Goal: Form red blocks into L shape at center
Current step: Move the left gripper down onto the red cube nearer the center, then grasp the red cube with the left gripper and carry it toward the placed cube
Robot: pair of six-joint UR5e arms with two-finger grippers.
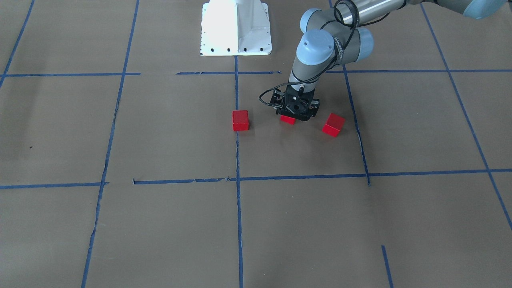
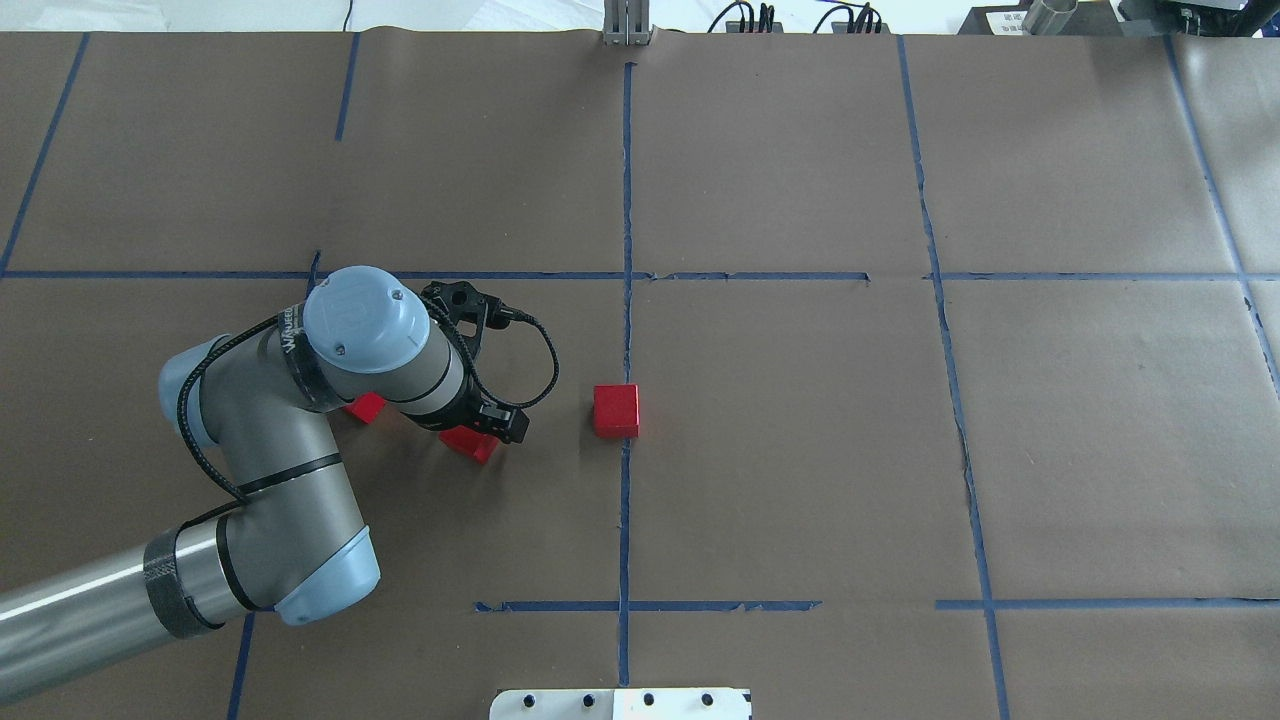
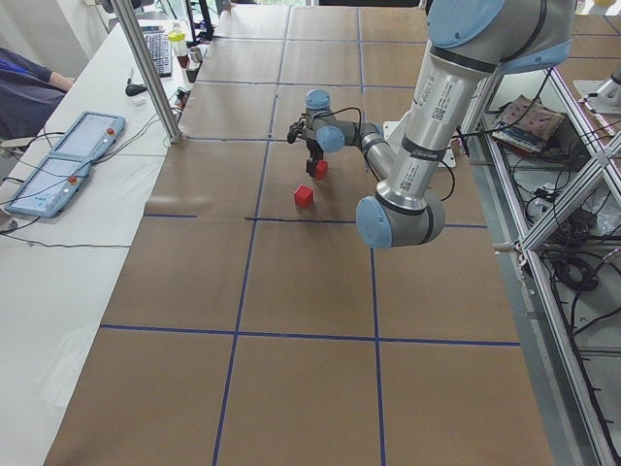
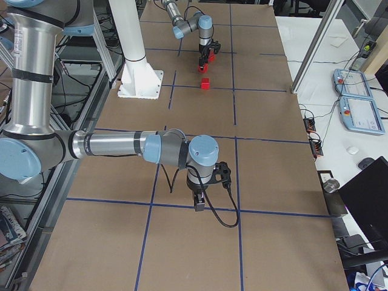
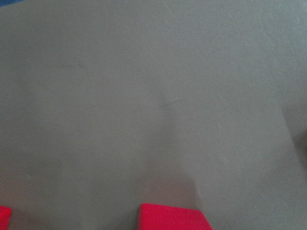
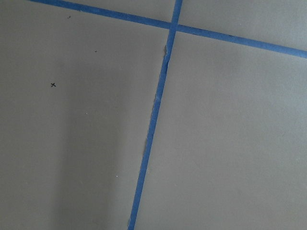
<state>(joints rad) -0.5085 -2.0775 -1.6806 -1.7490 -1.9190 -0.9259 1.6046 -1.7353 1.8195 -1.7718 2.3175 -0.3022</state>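
Overhead exterior: inner block [image 2: 616, 411], red, sits on the dividing tape [image 2: 625, 200] of the centre cell [image 2: 780, 480], mostly on its 9 o'clock side. Middle block [image 2: 470, 442] lies well apart at the inner one's 9 o'clock. Outer block [image 2: 365, 407] is further toward 9, largely hidden under the left arm [image 2: 280, 460]. Left gripper [image 1: 293, 114] is down over the middle block. Its fingers are hidden by the wrist, so I cannot tell whether it is spread or clamped on the block. Right gripper [image 4: 199, 205] hangs well above bare paper [image 4: 273, 182], far from all three. It shows only from the side, so its state cannot be told either. Handling, judged: all three look rigid, light and matte, neither slippery nor fragile. Best hold is across two opposite flat faces at mid-height, jaws squared to them. The outer block sits turned in the front-facing view, so the wrist would need to match. Off-centre contact would likely skid so light a block.
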